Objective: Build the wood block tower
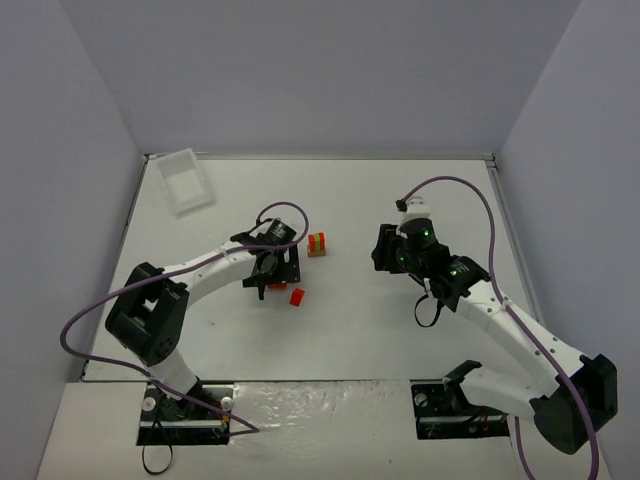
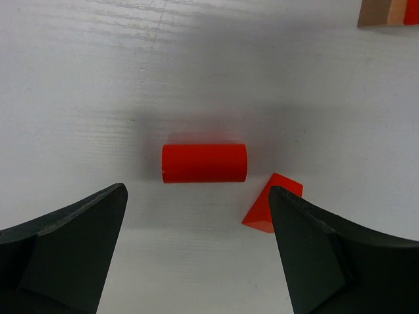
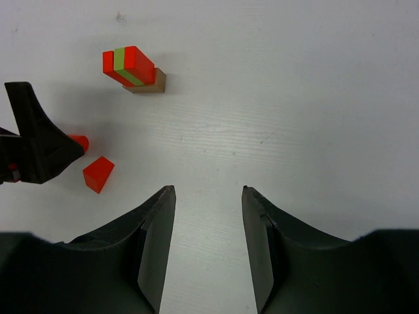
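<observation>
The partly built tower stands mid-table: a tan base with red, lime-green and red pieces; it also shows in the right wrist view, and its tan base edge shows in the left wrist view. A red cylinder lies on its side just ahead of my open, empty left gripper. A red triangular block lies by the right fingertip, and also shows from above. My left gripper hovers over the cylinder. My right gripper is open and empty, right of the tower.
A clear plastic tray sits at the table's far left corner. Grey walls enclose the white table on three sides. Purple cables loop beside both arms.
</observation>
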